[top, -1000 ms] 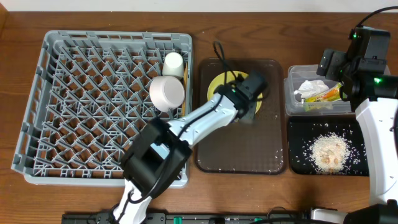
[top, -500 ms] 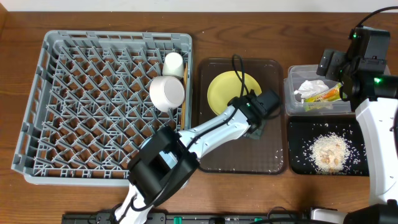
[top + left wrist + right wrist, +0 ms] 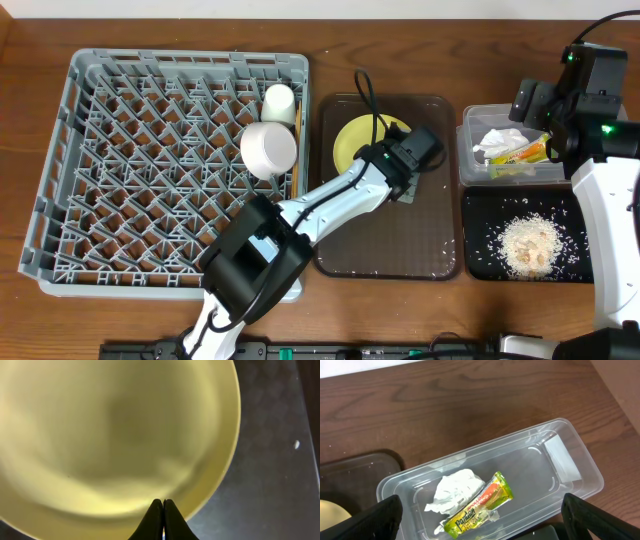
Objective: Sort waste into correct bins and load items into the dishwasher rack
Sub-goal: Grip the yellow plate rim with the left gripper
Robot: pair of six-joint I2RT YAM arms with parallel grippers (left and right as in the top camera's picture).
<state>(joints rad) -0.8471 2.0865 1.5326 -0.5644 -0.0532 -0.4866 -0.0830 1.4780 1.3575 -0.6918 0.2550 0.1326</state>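
Note:
The round yellow plate (image 3: pixel 355 145) lies at the back of the brown serving tray (image 3: pixel 380 240). My left gripper (image 3: pixel 413 152) hovers over the plate's right rim. In the left wrist view its fingers (image 3: pixel 163 504) are shut with nothing seen between them, close above the plate (image 3: pixel 115 425). My right gripper (image 3: pixel 540 115) is open above the clear tub (image 3: pixel 468 150). The tub (image 3: pixel 560 450) holds the white tissue (image 3: pixel 455 490) and the green-and-orange wrapper (image 3: pixel 480 505). Rice crumbs (image 3: pixel 528 245) lie in the black tray (image 3: pixel 480 210). The blue bowl is out of view.
The grey dishwasher rack (image 3: pixel 100 150) fills the left side. A white cup (image 3: pixel 268 148) and a cream cup (image 3: pixel 279 100) sit near its right edge, with the chopsticks (image 3: pixel 297 160) beside them. The left arm stretches from the front edge across the rack's corner.
My left gripper swung off the plate toward the tray's front right, then came back over the plate's right rim. The right arm has not moved.

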